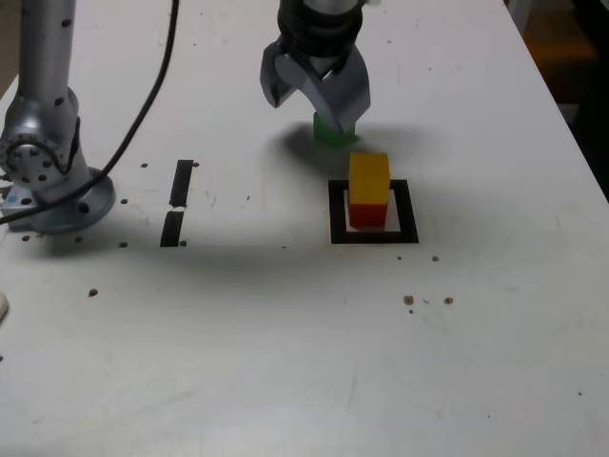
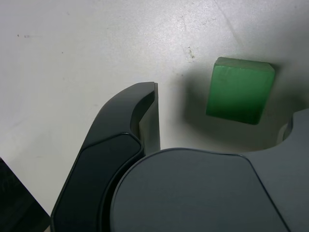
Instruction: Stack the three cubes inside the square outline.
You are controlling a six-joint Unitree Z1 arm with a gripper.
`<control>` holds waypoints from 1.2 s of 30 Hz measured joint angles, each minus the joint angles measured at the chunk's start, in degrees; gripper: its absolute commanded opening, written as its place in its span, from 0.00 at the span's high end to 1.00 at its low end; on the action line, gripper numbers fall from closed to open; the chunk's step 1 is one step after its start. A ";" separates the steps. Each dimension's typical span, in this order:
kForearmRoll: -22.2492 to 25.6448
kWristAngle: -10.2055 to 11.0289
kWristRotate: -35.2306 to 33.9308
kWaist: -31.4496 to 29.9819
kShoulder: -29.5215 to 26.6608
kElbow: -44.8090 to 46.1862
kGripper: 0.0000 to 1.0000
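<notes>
Gripper (image 1: 317, 93) open wide over green cube (image 2: 240, 90), jaws straddling for pickup. Yellow cube (image 1: 368, 177) already on red cube (image 1: 366, 213) inside square outline (image 1: 337, 211).

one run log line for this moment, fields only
gripper: open, over green cube | stack: yellow cube on red cube in square outline | left: green

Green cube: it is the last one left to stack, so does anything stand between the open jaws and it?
Nothing visible does. The green cube lies on bare table between the open jaws of the gripper, apart from both.
</notes>
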 measured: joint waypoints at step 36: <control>-2.26 1.04 -2.01 -1.72 8.11 -3.95 0.69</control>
